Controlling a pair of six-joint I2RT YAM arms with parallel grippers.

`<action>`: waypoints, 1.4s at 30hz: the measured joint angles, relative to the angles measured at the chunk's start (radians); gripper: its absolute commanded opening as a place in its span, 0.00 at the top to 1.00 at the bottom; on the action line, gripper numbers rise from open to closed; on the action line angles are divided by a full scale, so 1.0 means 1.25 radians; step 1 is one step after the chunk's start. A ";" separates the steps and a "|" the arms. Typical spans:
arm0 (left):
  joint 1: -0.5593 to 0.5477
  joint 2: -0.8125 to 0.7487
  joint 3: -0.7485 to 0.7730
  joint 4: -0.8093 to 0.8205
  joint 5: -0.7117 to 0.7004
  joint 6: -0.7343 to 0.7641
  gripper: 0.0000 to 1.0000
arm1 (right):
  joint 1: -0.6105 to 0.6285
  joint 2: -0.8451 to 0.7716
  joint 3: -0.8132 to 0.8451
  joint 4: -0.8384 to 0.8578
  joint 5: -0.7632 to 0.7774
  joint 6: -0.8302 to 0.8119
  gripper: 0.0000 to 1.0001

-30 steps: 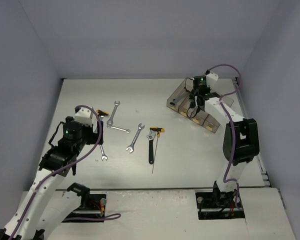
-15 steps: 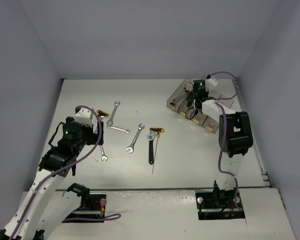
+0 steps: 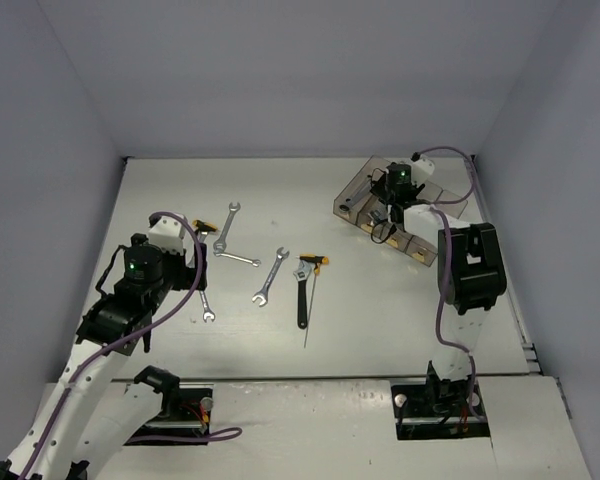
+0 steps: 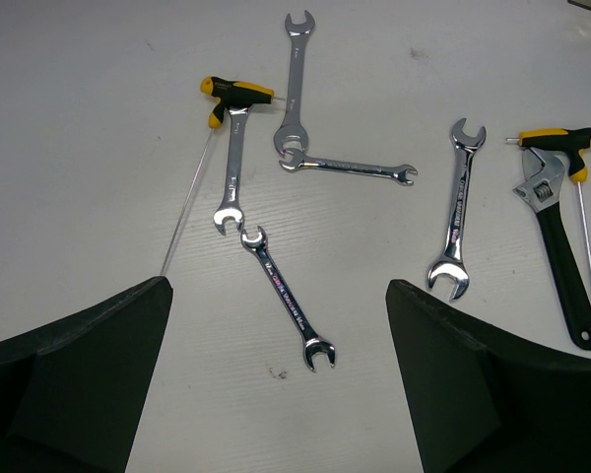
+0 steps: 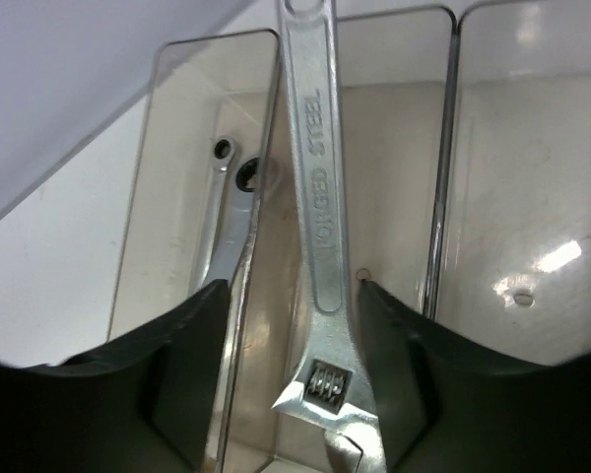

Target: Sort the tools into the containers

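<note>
Top external: high, far, whole table (image 3: 380, 300). Left wrist: near, downward, sharing wrenches (image 4: 461, 212) with top. Right wrist: closest, into containers (image 5: 532, 197).

We're looking at a robotics lab test cell: a bare white table (image 3: 380, 320) boxed in on three sides by plain pale walls (image 3: 300, 80), all lit flat and even. Two white-and-black robot arms, the left arm (image 3: 110, 320) and the right arm (image 3: 470, 270), sit bolted at the near edge with purple cables (image 3: 193, 250) looping off them. Laid out like a trial set are loose wrenches (image 3: 270, 275) on the tabletop and a row of smoky plastic bins (image 3: 355, 190) at the back right.
</note>
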State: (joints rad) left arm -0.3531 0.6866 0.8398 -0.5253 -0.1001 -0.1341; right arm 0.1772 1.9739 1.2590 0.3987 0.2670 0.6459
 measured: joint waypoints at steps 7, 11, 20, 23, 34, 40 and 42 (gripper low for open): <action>0.000 -0.004 0.000 0.000 0.000 0.000 0.12 | 0.010 -0.143 -0.044 -0.006 -0.007 -0.083 0.43; 0.000 -0.008 0.000 0.000 0.000 0.000 0.12 | 0.049 -0.267 -0.073 -0.031 -0.010 -0.152 0.44; 0.000 -0.013 0.000 0.000 0.000 0.000 0.12 | 0.348 -0.461 -0.192 -0.136 -0.024 -0.229 0.45; 0.000 -0.013 0.000 0.000 0.000 0.000 0.12 | 0.451 -0.457 -0.247 -0.163 -0.023 -0.211 0.47; 0.000 -0.008 0.000 0.000 -0.001 0.000 0.12 | 0.673 -0.280 -0.297 -0.206 0.057 -0.060 0.52; 0.000 -0.004 0.000 0.000 -0.001 0.000 0.13 | 0.680 -0.214 -0.297 -0.232 0.111 0.030 0.54; 0.000 -0.004 0.000 0.000 -0.001 0.000 0.12 | 0.681 -0.195 -0.295 -0.238 0.122 0.049 0.55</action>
State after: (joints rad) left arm -0.3531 0.6815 0.8398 -0.5255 -0.1009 -0.1345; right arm 1.0286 1.7300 0.8901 0.1011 0.4195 0.7070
